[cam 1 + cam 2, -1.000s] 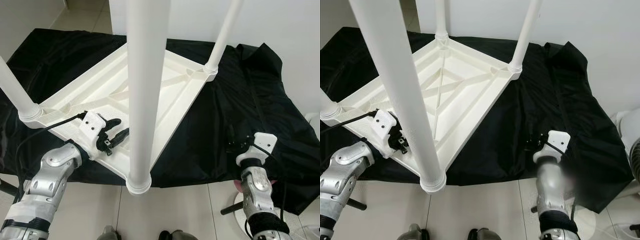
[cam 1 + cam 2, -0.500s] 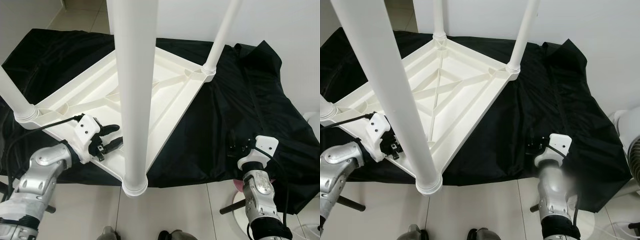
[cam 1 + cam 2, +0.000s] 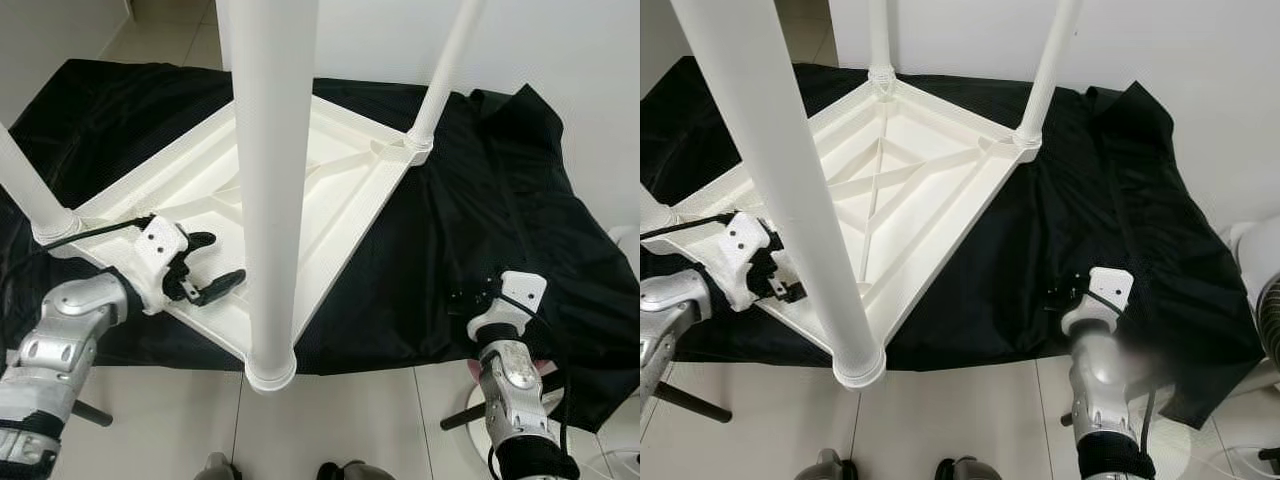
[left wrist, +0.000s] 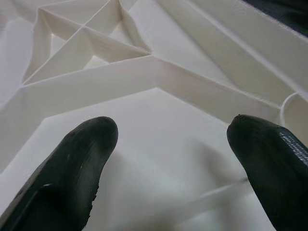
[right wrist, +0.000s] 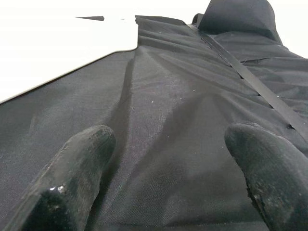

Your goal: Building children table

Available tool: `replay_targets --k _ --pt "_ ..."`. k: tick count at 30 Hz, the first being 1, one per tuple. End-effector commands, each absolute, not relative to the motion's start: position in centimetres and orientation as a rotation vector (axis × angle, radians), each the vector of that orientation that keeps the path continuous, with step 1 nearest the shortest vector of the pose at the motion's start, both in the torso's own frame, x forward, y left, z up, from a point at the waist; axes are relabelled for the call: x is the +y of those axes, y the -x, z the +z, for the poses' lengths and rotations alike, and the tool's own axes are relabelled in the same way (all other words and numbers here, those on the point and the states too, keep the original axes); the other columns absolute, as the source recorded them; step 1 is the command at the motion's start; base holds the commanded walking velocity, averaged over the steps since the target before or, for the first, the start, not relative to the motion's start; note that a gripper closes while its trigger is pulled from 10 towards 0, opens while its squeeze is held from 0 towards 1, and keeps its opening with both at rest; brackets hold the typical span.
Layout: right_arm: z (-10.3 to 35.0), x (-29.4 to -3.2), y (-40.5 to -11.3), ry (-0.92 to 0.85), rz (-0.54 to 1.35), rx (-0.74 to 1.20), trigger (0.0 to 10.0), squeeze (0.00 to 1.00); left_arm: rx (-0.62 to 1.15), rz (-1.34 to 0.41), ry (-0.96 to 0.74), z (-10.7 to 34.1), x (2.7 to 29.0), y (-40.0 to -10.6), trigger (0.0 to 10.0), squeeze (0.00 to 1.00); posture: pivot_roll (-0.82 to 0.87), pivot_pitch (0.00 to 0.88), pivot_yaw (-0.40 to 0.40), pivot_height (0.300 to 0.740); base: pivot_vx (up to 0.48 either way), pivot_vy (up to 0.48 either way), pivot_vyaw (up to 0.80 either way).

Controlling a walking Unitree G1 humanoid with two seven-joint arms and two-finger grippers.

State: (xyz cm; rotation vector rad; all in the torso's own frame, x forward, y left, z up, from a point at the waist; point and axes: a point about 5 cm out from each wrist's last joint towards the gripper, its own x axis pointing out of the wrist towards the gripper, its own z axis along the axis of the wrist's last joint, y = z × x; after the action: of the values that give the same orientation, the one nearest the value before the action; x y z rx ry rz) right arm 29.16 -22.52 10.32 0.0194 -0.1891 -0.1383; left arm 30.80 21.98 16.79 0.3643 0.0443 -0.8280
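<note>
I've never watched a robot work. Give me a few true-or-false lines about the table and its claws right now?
1. The white table lies upside down, legs up. True.
2. The left claw grips a leg. False: it is open over the table's underside, holding nothing.
3. The cloth under the table is black. True.
4. The right claw rests on the table. False: it is open over the cloth, apart from the table.

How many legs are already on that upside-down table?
4. One leg at the near corner, one at the left corner, one at the far corner and one at the right corner of the table.
</note>
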Motion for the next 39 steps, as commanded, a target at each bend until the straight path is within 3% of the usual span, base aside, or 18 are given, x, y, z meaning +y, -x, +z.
replay_targets --k 1,5,6,19,28,39 --pt "9.6 -22.8 -28.7 -0.015 -0.153 -0.158 10.0 0.0 0.13 -1.087 -0.317 17.1 22.3 -29.6 10.0 0.69 0.06 0.1 -0.051 0.74 0.0 0.0 0.0" --pt "9.6 -22.9 -28.7 -0.013 -0.155 -0.156 10.0 0.0 0.128 -1.095 -0.293 17.6 22.5 -29.5 10.0 0.69 0.06 0.1 -0.051 0.74 0.0 0.0 0.0" --pt "9.6 -22.9 -28.7 -0.013 -0.156 -0.155 10.0 0.0 0.126 -1.094 -0.299 17.7 22.6 -29.5 10.0 0.0 0.06 0.1 -0.051 0.74 0.0 0.0 0.0" --pt "9.8 -23.0 -28.9 -0.006 -0.162 -0.151 10.0 0.0 0.23 -1.176 -0.458 17.0 23.4 -28.2 10.0 0.0 0.07 0.116 -0.06 0.74 0.0 0.0 0.0" --pt "10.0 -23.0 -29.0 -0.002 -0.166 -0.155 10.0 0.0 0.264 -1.175 -0.543 16.5 22.9 -28.9 10.0 0.0 0.06 0.13 -0.057 0.74 0.0 0.0 0.0" --pt "10.2 -23.4 -29.0 0.001 -0.197 -0.161 10.0 0.0 0.221 -1.135 -0.613 16.7 21.4 -31.9 10.0 0.0 0.03 0.136 -0.036 0.74 0.0 0.0 0.0"
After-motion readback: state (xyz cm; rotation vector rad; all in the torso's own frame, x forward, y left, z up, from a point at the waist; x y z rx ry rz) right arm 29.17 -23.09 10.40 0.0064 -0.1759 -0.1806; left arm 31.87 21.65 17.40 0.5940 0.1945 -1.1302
